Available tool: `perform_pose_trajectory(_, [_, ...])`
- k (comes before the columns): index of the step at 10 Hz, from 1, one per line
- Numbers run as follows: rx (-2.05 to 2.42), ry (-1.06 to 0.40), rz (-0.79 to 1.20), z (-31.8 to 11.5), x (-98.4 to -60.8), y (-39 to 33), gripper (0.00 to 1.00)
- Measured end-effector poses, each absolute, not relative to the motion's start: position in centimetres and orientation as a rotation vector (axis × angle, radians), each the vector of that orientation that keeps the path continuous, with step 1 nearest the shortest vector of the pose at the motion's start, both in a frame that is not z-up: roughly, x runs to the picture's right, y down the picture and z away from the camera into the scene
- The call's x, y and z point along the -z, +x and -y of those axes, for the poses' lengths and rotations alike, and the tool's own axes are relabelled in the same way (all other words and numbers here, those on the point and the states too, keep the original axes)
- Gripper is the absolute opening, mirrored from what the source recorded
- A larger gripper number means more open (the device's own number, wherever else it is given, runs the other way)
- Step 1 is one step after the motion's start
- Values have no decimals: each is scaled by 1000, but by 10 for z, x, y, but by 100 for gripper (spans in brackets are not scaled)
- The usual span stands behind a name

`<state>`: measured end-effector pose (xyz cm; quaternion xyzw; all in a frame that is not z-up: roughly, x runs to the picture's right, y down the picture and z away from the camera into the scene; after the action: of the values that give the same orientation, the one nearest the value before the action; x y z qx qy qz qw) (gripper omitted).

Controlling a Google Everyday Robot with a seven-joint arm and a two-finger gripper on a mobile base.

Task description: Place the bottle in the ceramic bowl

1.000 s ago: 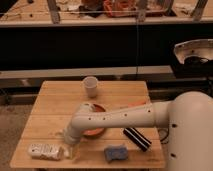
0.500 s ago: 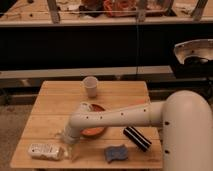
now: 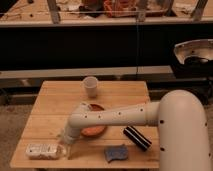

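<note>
The bottle (image 3: 42, 150) lies on its side near the front left corner of the wooden table (image 3: 55, 102). The ceramic bowl (image 3: 96, 127), orange-brown inside, sits in the middle of the table, partly hidden by my white arm. My gripper (image 3: 63, 148) is down at the table surface just right of the bottle, at its cap end. The arm reaches from the lower right across the bowl to the bottle.
A white cup (image 3: 90, 86) stands at the back of the table. A black striped object (image 3: 136, 138) and a blue sponge (image 3: 116, 152) lie at the front right. A dark counter runs behind the table.
The arm has shifted a little lower and left toward the bottle. The bottle has shifted slightly to the left.
</note>
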<state>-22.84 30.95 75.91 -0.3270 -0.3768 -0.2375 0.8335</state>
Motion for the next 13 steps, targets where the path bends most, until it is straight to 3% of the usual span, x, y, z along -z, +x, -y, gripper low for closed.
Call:
perform_pose_trajectory(2, [507, -700, 802, -313, -762, -231, 26])
perform_pose_trajectory(5, [504, -691, 820, -304, -746, -230, 1])
perform_pose_trajectory(13, [474, -637, 798, -246, -722, -177, 0])
